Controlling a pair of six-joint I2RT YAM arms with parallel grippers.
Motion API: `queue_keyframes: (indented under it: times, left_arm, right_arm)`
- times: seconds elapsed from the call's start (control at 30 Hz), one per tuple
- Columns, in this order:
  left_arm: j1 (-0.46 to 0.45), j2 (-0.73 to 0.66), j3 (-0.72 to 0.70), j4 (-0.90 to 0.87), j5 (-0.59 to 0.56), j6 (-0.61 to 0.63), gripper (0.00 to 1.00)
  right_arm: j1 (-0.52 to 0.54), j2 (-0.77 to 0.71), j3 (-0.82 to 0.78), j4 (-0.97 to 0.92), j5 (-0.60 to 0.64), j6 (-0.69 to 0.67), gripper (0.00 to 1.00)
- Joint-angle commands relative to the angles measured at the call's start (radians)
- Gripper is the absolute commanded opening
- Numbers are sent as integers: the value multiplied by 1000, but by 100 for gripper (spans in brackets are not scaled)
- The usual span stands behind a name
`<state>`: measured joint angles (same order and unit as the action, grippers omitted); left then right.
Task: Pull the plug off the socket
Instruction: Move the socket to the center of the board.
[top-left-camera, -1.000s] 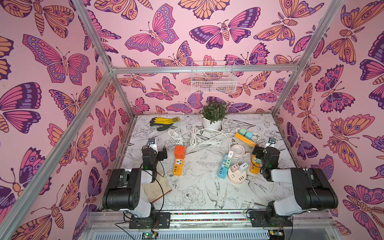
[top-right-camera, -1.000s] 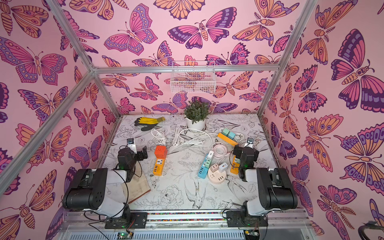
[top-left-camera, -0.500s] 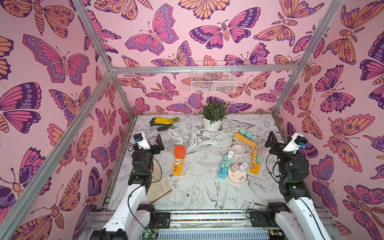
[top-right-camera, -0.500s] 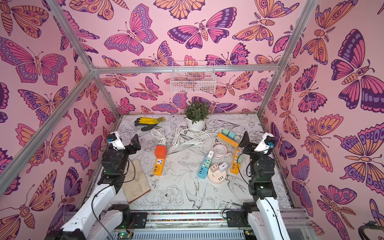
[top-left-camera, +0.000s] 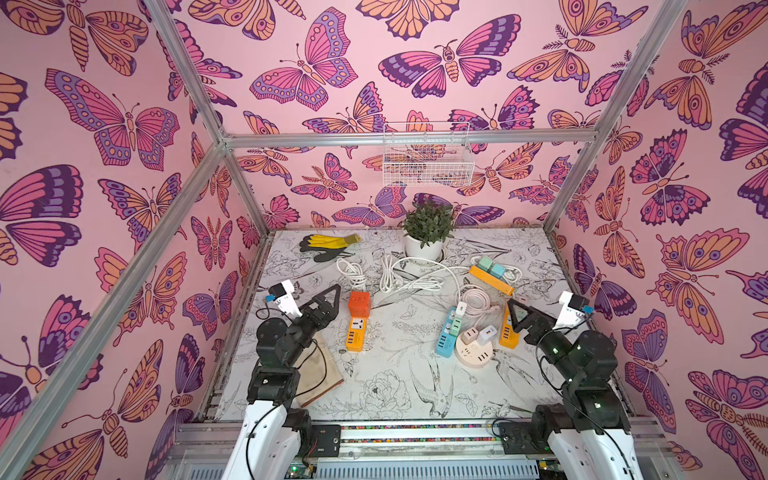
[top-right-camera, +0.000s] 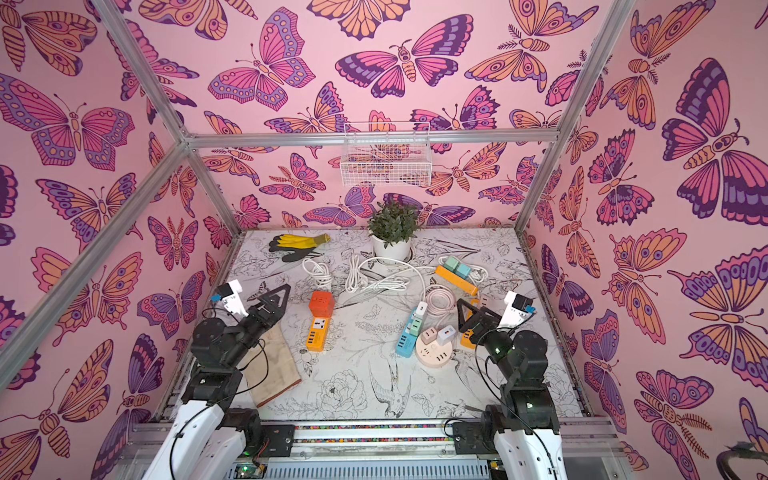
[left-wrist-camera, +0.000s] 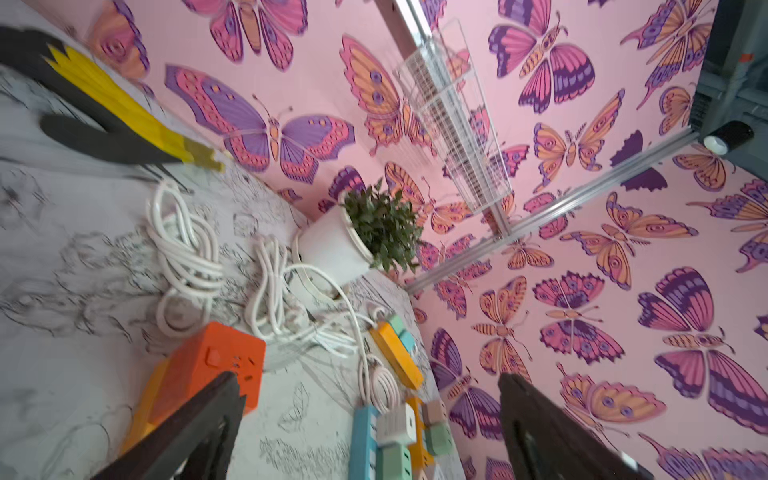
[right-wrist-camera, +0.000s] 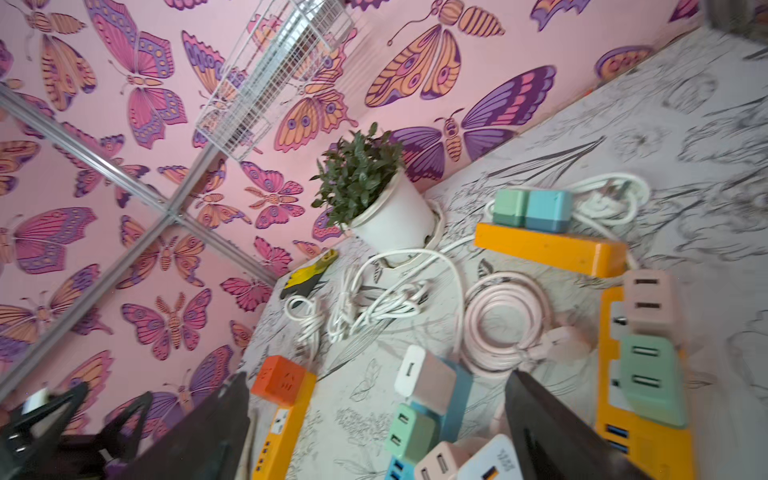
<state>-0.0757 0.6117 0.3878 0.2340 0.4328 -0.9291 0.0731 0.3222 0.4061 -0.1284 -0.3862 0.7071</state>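
- Both arms now stand higher and have their grippers tilted further up than one second ago, when they were folded low at the front edge; the plugs and strips have not moved.
- The left gripper (top-left-camera: 323, 301) hangs in the air, jaws spread wide, with nothing between them.
- The right gripper (top-left-camera: 518, 311) is the same: jaws far apart and empty.
- An orange cube plug (top-left-camera: 359, 303) sits in the far end of a yellow-orange power strip (top-left-camera: 355, 338), near the left gripper and not touched.
- A blue power strip (top-left-camera: 444, 351) carries a white charger (top-left-camera: 461, 309) and a green charger (top-left-camera: 456, 326).
- Just beside it, a round pink socket (top-left-camera: 476, 359) holds a beige plug (top-left-camera: 470, 334) and a white plug (top-left-camera: 488, 332).
- An orange power strip (top-left-camera: 508, 338) lies near the right gripper, partly hidden by it; the right wrist view shows a pink plug (right-wrist-camera: 648, 299) and a green plug (right-wrist-camera: 652, 374) in it.
- Which plug is the task's one, I cannot tell.
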Motion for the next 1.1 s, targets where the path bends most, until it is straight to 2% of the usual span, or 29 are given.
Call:
queue_keyframes:
  times: [0.0, 0.1, 0.2, 0.43, 0.5, 0.6, 0.77, 1.07]
  left_arm:
    - [-54, 31, 27, -31, 144, -45, 100]
    - [-118, 54, 32, -47, 139, -19, 100]
    - [-193, 87, 46, -77, 109, 29, 100]
    - [-335, 229, 149, -269, -11, 222, 100]
    - [-356, 252, 189, -384, -74, 294, 100]
    - [-370, 268, 250, -596, -250, 392, 100]
    - [-374, 338, 316, -822, -529, 445, 99]
    - [-432, 601, 359, -801, -596, 481, 100]
  right_arm:
    - [6, 9, -59, 123, -147, 153, 99]
    - [21, 47, -76, 189, -187, 193, 99]
    - [74, 82, -45, 160, -174, 149, 99]
    - [360, 220, 13, 128, 29, 12, 99]
    - [448, 271, 30, 128, 99, -25, 99]
    - [558, 348, 52, 139, 179, -58, 99]
    - [609, 425, 60, 190, 201, -55, 99]
    - [613, 401, 51, 165, 230, -51, 99]
